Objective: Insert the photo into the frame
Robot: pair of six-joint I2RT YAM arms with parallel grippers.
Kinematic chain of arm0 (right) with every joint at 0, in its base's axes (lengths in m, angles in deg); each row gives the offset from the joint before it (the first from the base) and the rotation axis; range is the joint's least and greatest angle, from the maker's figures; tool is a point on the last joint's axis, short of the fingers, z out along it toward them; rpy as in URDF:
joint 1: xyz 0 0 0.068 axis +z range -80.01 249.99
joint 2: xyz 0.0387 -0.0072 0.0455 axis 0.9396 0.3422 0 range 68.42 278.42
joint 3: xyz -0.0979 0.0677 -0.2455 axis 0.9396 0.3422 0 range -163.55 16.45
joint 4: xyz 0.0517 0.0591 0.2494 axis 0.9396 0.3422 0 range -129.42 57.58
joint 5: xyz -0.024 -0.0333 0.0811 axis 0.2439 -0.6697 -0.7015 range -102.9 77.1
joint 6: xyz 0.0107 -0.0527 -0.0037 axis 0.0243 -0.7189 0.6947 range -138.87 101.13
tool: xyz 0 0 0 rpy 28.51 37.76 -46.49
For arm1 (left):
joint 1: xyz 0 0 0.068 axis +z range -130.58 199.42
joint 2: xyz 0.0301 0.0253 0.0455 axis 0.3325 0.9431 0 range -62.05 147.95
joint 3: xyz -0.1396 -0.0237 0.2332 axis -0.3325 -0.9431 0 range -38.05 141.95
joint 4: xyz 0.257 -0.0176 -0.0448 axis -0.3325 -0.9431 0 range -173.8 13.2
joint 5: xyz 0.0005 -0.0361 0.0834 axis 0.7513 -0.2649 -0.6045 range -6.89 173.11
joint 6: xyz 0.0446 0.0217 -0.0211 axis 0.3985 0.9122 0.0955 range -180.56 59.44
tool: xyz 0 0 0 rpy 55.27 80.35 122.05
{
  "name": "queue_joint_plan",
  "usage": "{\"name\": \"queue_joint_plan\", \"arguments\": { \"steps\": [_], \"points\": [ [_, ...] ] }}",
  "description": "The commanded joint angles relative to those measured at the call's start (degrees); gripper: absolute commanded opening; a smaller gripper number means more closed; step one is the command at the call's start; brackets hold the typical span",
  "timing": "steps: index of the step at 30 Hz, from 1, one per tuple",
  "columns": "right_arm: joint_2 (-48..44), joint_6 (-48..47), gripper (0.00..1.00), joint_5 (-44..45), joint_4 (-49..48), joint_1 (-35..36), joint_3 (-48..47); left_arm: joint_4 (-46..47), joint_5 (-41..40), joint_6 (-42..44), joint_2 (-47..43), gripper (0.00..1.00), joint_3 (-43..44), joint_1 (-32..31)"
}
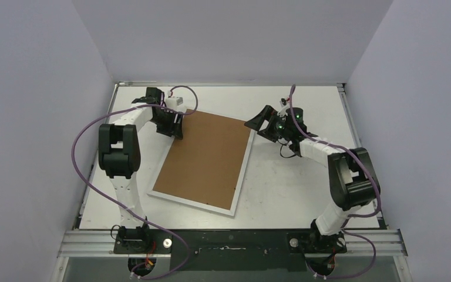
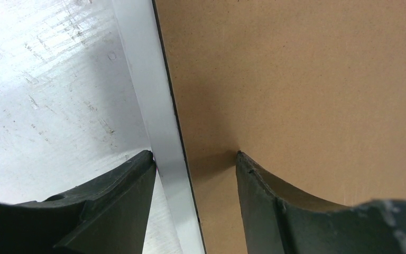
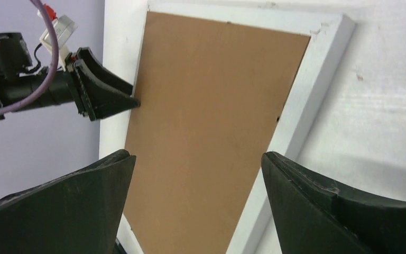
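At the centre of the table [image 1: 282, 188] the frame [image 1: 191, 201] is seen lying face down and skewed, its brown backing board [image 1: 205, 155] turned up and ringed by the white rim. The photo cannot be seen in any view; whether it sits under the board cannot be told. The left gripper [image 2: 194, 154] is set at about 10 o'clock on the frame, its jaws partly spread and straddling the white rim: one finger [image 2: 132, 180] is placed at the table side of the rim, the other finger [image 2: 264, 190] on the board, and nothing is pinched. The right gripper [image 3: 196, 154] is held just off the frame's corner at about 2 o'clock, spread wide and gripping nothing. The step in hand is judged to be work on the board at that rim, either seating it or freeing it. For this to be done well, the inner fingertip should be kept low and light on the board so that it is not dented, the outer finger should be used as a stop against the rim, and the frame should be kept from sliding toward 4 o'clock. Bracing by the right gripper at its corner would be advised before any force is applied.
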Motion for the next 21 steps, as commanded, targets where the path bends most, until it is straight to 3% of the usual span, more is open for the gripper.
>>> {"name": "queue_joint_plan", "arguments": {
  "steps": [1, 8, 21],
  "points": [
    [7.8, 1.9, 0.95, -0.4, -6.3, 0.2, -5.6, -1.1, -5.6, 2.5, 0.6, 0.53, -2.5, -1.4],
    [14.5, 3.7, 0.95, -2.0, -8.6, 0.6, -9.1, -0.8, -6.8, 2.6, 0.7, 0.53, -2.6, -1.6],
    [15.8, 5.2, 0.96, -2.8, -10.8, 0.9, -8.9, -0.6, -6.5, 2.8, 0.7, 0.53, -2.7, -1.7]
  ]
}}
